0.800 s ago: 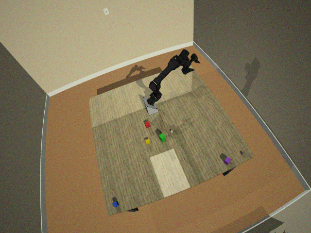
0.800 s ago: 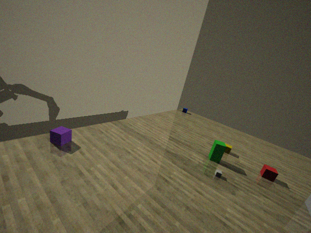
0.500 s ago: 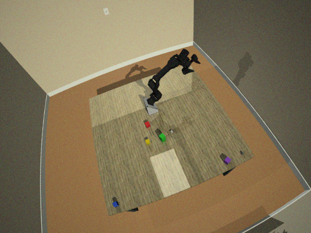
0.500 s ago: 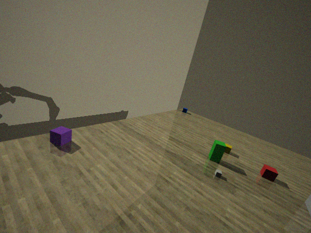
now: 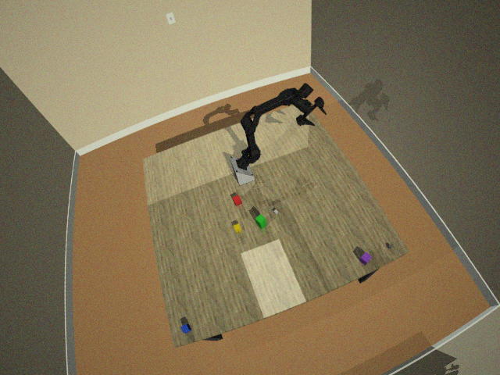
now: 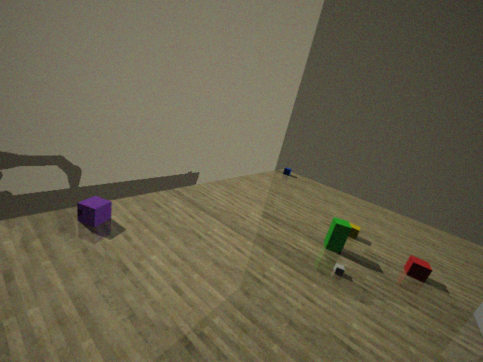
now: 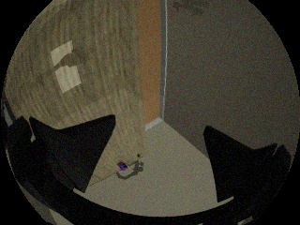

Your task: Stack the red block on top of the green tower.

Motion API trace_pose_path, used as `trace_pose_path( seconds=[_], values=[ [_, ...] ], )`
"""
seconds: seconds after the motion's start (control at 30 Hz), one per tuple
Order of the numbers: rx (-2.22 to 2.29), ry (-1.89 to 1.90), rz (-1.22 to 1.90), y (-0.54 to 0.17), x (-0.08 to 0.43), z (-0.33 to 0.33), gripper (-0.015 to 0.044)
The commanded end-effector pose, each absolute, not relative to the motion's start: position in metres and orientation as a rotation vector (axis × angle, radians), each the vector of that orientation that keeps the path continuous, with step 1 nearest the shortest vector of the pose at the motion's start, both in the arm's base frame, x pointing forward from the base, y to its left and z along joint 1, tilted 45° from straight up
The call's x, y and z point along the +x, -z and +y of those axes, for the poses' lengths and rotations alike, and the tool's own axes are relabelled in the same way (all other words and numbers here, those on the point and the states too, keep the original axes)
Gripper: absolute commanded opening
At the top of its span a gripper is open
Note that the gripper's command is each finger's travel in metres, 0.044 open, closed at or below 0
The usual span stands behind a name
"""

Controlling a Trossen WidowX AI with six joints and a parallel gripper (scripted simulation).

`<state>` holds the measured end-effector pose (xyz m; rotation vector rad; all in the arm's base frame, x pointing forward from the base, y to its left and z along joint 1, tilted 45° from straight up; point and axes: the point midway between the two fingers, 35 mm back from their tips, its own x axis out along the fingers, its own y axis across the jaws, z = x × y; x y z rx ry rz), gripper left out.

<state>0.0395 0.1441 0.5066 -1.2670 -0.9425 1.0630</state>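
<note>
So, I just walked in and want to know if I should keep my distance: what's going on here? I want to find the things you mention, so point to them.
A robot arm is meant to put the red block (image 5: 237, 200) (image 6: 417, 268) on the green tower (image 5: 261, 221) (image 6: 337, 234), but it isn't handling anything now. Its claw (image 5: 314, 113) (image 7: 161, 126) is open and empty, off to one side and well away from both. The red block sits on the table, apart from the tower, which stands upright with nothing on top.

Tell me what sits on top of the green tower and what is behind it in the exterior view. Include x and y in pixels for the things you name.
Nothing rests on the green tower (image 5: 261, 221) (image 6: 336, 234). Behind it, part of a yellow block (image 5: 237, 227) (image 6: 354, 230) shows; the tower hides the rest.
</note>
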Motion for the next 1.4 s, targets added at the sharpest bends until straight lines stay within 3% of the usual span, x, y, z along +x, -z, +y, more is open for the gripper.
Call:
trace_pose_path(
  seconds=[0.0, 0.6, 1.37],
  values=[
    [-1.292, -1.047, -0.874, -0.498, 0.045, 0.159, 0.0440],
    [-1.545, -1.039, -0.379, -0.410, 0.122, 0.230, 0.0440],
    [-1.507, -1.001, 0.408, -0.267, 0.263, 0.190, 0.0440]
  ],
)
